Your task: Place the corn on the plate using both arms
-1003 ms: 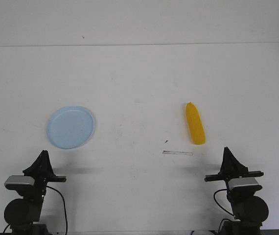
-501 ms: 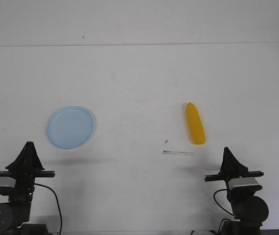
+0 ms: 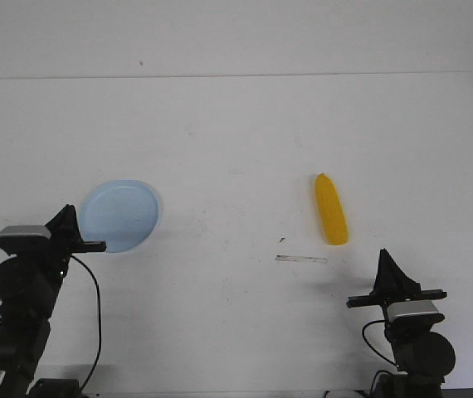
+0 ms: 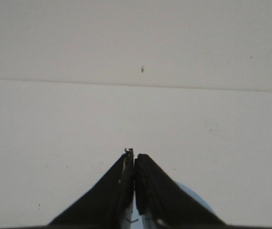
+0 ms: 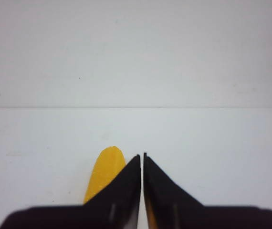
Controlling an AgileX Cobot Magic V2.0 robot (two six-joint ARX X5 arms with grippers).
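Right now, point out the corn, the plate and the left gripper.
corn [image 3: 331, 220], front view, middle of the cob.
plate [image 3: 124, 214], front view, bare centre of the dish.
left gripper [image 4: 134, 158], left wrist view, at the closed fingertips.

Bright yellow corn [image 3: 331, 210] lying flat, tapered end far, right side, pale blue plate [image 3: 124, 211] empty, well apart, left
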